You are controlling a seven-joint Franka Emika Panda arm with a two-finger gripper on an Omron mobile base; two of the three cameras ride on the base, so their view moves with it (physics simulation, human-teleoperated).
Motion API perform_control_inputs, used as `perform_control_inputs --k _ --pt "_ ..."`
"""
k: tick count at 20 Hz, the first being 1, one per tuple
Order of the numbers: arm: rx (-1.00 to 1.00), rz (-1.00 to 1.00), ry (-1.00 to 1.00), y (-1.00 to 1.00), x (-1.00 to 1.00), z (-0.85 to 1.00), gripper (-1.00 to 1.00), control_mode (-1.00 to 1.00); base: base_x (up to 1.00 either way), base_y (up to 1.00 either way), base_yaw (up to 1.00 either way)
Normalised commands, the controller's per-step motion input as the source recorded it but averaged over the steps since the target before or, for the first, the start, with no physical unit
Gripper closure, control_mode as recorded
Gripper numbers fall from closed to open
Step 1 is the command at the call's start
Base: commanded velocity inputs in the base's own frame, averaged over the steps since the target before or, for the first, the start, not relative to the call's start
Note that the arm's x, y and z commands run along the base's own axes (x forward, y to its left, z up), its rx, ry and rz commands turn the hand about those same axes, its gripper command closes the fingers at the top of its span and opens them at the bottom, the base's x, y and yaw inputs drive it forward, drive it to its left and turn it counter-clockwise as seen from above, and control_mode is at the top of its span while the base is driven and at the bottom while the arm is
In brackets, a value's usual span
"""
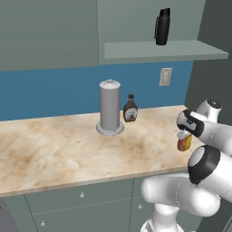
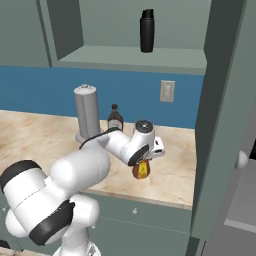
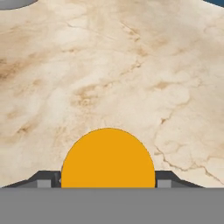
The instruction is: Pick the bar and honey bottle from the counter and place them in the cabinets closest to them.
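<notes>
2 bottles stand on the counter [image 1: 68,149] and a 3rd dark one sits up on the cabinet shelf. Going left to right in the left base view, the beige marbled slab runs bare until a grey cylindrical canister [image 1: 109,107] on a round base, upright toward the back. Just beside it on the right is a dark brown bottle [image 1: 130,108] with a black cap, also upright and close to the blue wall. Further right and nearer the front edge is the honey bottle [image 1: 184,142], amber-orange, standing upright under the robot's hand. The gripper [image 1: 185,134] comes down on it from above, with the 2 fingers either side of the bottle's top; in the hand view the yellow-orange cap fills the gap between the 2 dark tips, which sit right against its sides, so the jaws look clamped on the honey bottle. Whether the bottle's base touches the slab or is just off it I cannot tell. Above, a black flask [image 1: 162,26] stands upright on the grey-green shelf of the cabinets [image 1: 50,34], well apart from the hand. A pale wall outlet [image 1: 165,76] is on the blue backsplash below that shelf.
</notes>
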Motion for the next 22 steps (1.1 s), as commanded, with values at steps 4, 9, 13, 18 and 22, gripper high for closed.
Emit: perform_control_inputs --k 4,9,13,18,22 --pt "0.0 -0.01 0.02 0.0 0.0 0.49 1.0 -1.0 0.0 0.0 0.0" --pt "0.0 0.0 0.02 0.0 -0.05 0.53 1.0 -1.0 0.0 0.0 0.0" --pt "0.0 0.0 0.0 0.01 -0.13 0.54 1.0 -1.0 0.0 0.0 0.0" --pt "0.0 0.0 0.0 0.04 -0.2 0.57 1.0 -1.0 0.0 0.0 0.0" --pt "0.0 0.0 0.0 0.09 -0.18 0.59 1.0 -1.0 0.0 0.0 0.0"
